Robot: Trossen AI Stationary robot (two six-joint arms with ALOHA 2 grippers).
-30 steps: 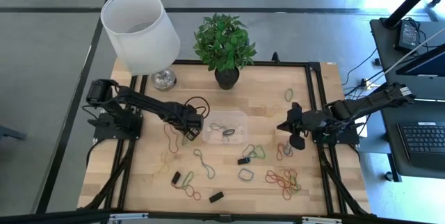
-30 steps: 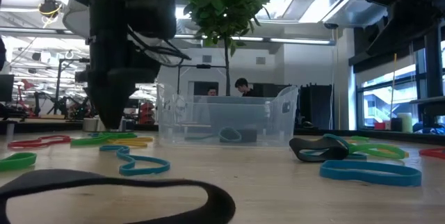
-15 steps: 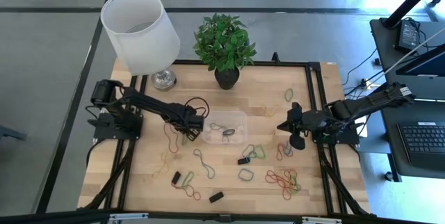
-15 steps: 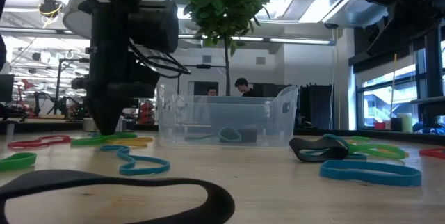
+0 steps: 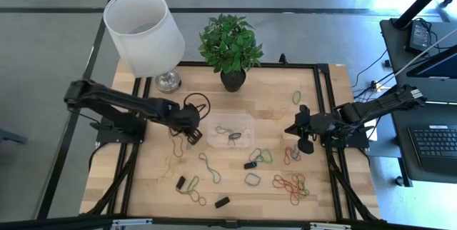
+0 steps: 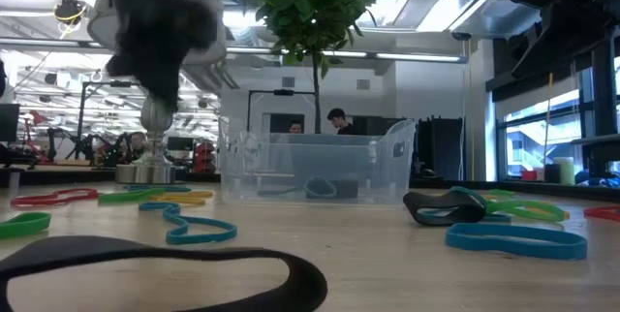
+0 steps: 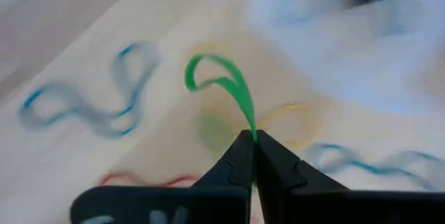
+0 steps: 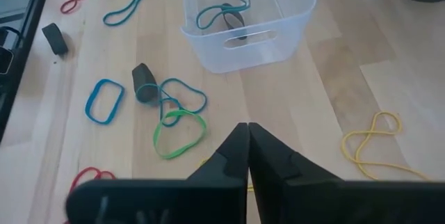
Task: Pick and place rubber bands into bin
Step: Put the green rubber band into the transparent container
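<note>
Table: we look down on a pale wooden table (image 5: 235,108) with a black frame, one dark arm reaching in from each side.
Bin: a small clear plastic rectangular tub with rounded corners (image 5: 230,131) sits near the middle of the table, in front of the plant. Inside it we see a teal loop and a dark band.
Rubber bands: many thin elastic loops in red, green, yellow, teal and black (image 5: 289,182) lie scattered over the front half of the table, most of them in front of the bin and to its right. One pale loop (image 5: 296,97) lies apart near the back right.
Left gripper: the left gripper (image 5: 193,134) hangs just left of the bin, raised off the table. In its wrist view its fingers (image 7: 240,161) are clenched on one end of a bright green rubber band (image 7: 221,85), which curls up and away from the tips, clear of the wood.
Right gripper: the right gripper (image 5: 292,128) waits to the right of the bin, pointing towards it. Its fingers (image 8: 236,147) are pressed together and hold nothing. Ahead of them we see a green loop (image 8: 179,131) and teal loops tangled with a short black band (image 8: 144,83).
Other things: a white lampshade on a metal base (image 5: 145,30) stands at the back left corner, and a green leafy plant in a dark pot (image 5: 230,44) stands at the back centre.
</note>
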